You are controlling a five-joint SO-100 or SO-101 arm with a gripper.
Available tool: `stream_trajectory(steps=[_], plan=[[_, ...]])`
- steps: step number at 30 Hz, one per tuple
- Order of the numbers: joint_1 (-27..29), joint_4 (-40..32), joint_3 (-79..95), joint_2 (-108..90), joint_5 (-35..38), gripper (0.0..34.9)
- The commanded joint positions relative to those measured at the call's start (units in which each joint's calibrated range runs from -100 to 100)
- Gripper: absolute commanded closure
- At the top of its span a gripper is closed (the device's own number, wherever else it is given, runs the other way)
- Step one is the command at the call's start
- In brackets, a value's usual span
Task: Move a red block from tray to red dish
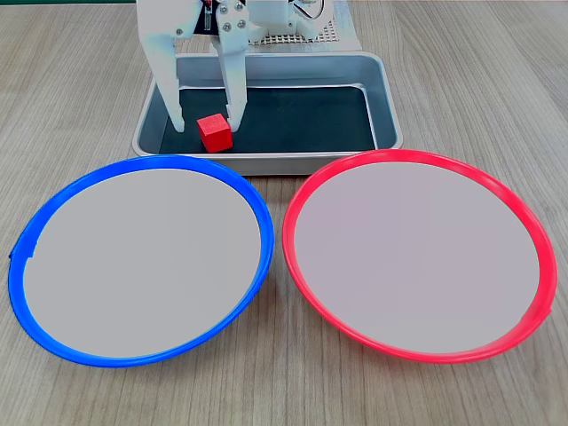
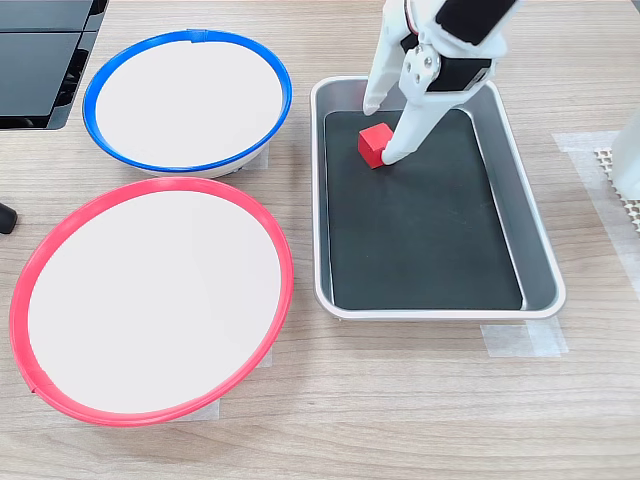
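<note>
The red block rests on the black floor of the grey tray, near the tray's left front corner in the first exterior view. My white gripper reaches down into the tray and is open. Its two fingers stand one on each side of the block with their tips close to the floor, and the block is not clamped. The red dish lies empty on the table, just in front of the tray in the first exterior view.
A same-sized blue-rimmed plate lies empty beside the red dish. A dark flat object sits at the second exterior view's upper left. A white perforated base shows at the second exterior view's right edge.
</note>
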Motion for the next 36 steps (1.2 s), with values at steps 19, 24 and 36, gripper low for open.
stream_trajectory(steps=[19,24,36], plan=[[-25.37,37.23,-26.81,-1.42,-23.83,34.6],[-35.44,32.69,-39.82,6.52,-43.57,34.7],[-33.46,-10.39,-36.91,24.85,-52.06,34.6]])
